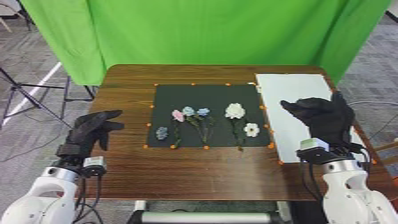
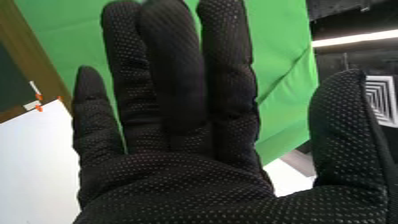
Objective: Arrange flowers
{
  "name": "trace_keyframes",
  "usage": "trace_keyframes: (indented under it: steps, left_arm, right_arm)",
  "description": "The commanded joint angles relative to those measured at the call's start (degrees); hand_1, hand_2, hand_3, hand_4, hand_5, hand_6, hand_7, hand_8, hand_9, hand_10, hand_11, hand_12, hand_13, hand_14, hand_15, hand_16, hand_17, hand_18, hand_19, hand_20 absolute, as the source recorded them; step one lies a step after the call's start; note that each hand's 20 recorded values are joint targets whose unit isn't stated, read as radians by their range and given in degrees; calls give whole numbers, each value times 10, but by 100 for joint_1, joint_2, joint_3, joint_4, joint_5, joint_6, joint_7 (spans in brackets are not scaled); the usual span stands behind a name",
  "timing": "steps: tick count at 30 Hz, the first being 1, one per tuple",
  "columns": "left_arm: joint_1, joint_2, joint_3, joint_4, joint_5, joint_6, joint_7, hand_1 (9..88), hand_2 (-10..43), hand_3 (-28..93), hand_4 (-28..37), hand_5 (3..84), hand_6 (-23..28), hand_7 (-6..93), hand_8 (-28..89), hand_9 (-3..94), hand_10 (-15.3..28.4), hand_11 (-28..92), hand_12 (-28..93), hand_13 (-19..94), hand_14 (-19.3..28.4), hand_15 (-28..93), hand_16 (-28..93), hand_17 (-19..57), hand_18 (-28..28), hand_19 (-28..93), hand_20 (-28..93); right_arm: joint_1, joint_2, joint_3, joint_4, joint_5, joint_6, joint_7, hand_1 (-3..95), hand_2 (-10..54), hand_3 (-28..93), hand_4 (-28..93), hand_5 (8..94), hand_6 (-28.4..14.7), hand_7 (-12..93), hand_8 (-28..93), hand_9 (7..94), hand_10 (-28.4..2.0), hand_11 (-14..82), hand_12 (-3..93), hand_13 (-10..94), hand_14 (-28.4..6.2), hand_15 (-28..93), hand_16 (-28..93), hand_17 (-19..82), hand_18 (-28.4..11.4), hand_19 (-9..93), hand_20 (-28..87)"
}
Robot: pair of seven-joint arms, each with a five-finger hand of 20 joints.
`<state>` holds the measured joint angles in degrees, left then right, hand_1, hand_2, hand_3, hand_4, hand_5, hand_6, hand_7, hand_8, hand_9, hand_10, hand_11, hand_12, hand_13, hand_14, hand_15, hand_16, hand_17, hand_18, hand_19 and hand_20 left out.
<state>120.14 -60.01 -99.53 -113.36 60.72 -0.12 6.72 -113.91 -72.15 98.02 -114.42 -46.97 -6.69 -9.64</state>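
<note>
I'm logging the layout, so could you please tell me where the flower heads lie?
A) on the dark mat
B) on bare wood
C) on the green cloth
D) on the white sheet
A: the flower heads all lie on the dark mat, left of the white sheet.

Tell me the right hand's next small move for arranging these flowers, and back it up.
Probably ease the right hand left, over the small white flower. The hand is open and holds nothing, above the white sheet, while that flower lies on the neighboring dark mat, the farthest right of the flowers there.
</note>
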Motion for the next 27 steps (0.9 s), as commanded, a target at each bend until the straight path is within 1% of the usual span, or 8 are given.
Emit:
trace_keyframes:
  steps: [1, 3, 7, 11, 13, 17, 22, 27]
  left_arm:
    - [56, 101, 242, 53, -88, 487, 866, 331, 27, 587, -159, 532, 30, 147, -72, 698, 156, 287, 139, 639, 203, 490, -82, 50, 135, 137, 120]
    - [61, 121, 301, 56, -239, 783, 1123, 320, -5, 609, -169, 496, 19, 161, -79, 596, 153, 257, 121, 473, 195, 287, -63, 36, 121, 112, 117]
    - [-25, 255, 521, 85, -391, 1261, 1480, 313, -37, 618, -167, 475, 17, 163, -82, 543, 146, 235, 117, 414, 182, 223, -48, 34, 111, 102, 119]
    - [-52, 251, 648, 20, -611, 1545, 1877, 319, -60, 636, -155, 412, 10, 166, -86, 515, 143, 228, 113, 424, 182, 217, -44, 87, 125, 188, 166]
    - [-10, 232, 629, -2, -682, 1524, 1873, 324, -63, 632, -141, 406, 10, 164, -86, 518, 141, 233, 113, 489, 184, 259, -47, 117, 150, 274, 211]
    - [-49, 234, 638, 37, -800, 1527, 1764, 321, -66, 633, -134, 355, -13, 156, -87, 513, 141, 225, 111, 547, 189, 296, -51, 138, 180, 365, 250]
    - [-3, 138, 404, 33, -645, 1060, 1473, 314, -68, 640, -137, 348, -17, 157, -90, 503, 140, 218, 113, 520, 204, 304, -52, 87, 168, 303, 229]
    - [-38, 86, 391, 141, -765, 675, 1344, 295, -60, 646, -138, 404, 1, 151, -85, 511, 144, 217, 116, 504, 205, 309, -51, 70, 154, 206, 191]
  right_arm:
    - [-280, -57, 14, -87, 281, 289, -282, 91, 42, 709, -139, 776, -10, 206, -78, 579, -163, 79, 192, 357, -157, 105, 255, 179, -179, 34, 323]
    - [-326, -36, 14, -99, 468, 402, -394, 80, 37, 719, -139, 659, -6, 126, -72, 466, -154, 57, 176, 300, -163, 75, 248, 161, -180, 36, 300]
    - [-375, -88, 190, -129, 228, 403, -379, 75, 35, 718, -143, 602, -7, 90, -65, 444, -153, 56, 170, 285, -162, 64, 244, 156, -176, 28, 285]
    - [-356, -116, 499, -79, -858, -451, -199, 86, 46, 699, -138, 721, 0, 103, -66, 850, -153, 221, 222, 501, -155, 159, 215, 193, -157, 20, 301]
    - [-378, -159, 578, -89, -917, -604, -129, 92, 45, 699, -134, 754, 1, 122, -65, 824, -159, 181, 209, 486, -163, 159, 214, 206, -169, 19, 308]
    - [-385, -169, 511, -114, -763, 35, -367, 94, 36, 704, -131, 784, 3, 212, -68, 562, -159, 76, 176, 308, -173, 90, 229, 185, -220, 24, 273]
    - [-522, -180, 508, -164, -279, 163, -422, 90, 35, 714, -137, 665, 5, 124, -76, 477, -155, 61, 168, 293, -169, 77, 247, 153, -206, 43, 270]
    - [-649, -223, 534, -169, -858, 58, -443, 64, 33, 721, -140, 538, 5, 55, -57, 367, -148, 35, 154, 175, -176, -6, 260, 98, -195, 37, 238]
